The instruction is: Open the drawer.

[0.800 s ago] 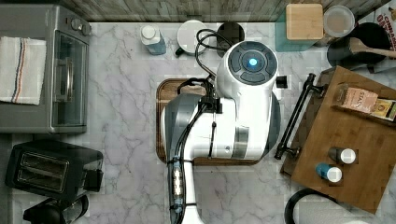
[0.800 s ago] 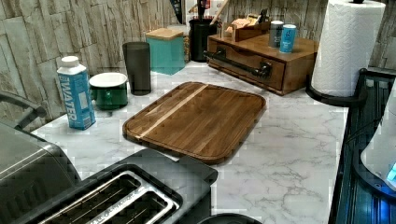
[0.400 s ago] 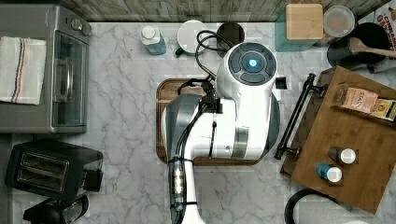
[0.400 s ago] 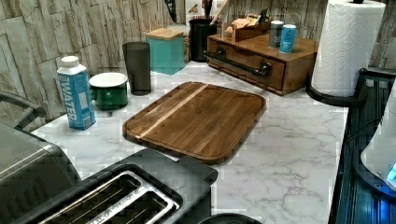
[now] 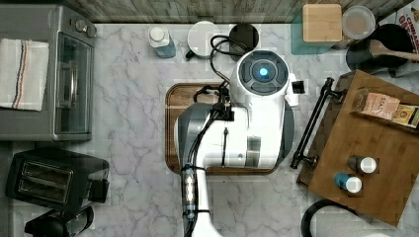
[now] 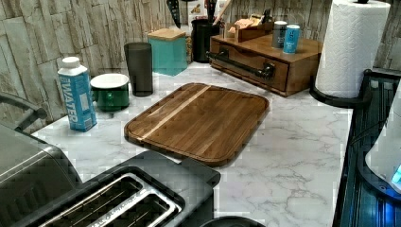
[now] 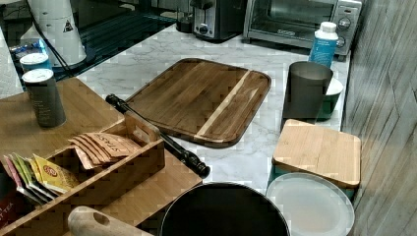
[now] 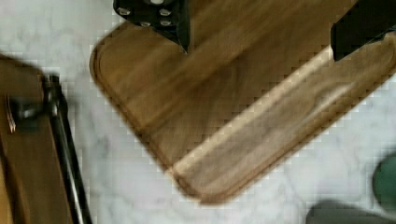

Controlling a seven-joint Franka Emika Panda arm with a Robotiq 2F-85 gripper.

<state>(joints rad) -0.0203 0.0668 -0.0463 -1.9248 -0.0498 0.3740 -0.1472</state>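
Marble counter point(image 5: 128, 123) carries the cutting board point(image 6: 201, 120), over which the gripper point(image 8: 259, 30) hangs, fingers wide apart and empty. At the top view's right, the drawer point(image 6: 248, 64) sits closed. Approach stage: next, reach its black handle point(image 5: 312, 123) and grasp it.

My target, the drawer point(image 6: 255, 66), is a wide, shallow brown wooden one, shut flush in its box. Its long black bar handle point(image 5: 312, 123) on two posts sits at three o'clock in the top view.
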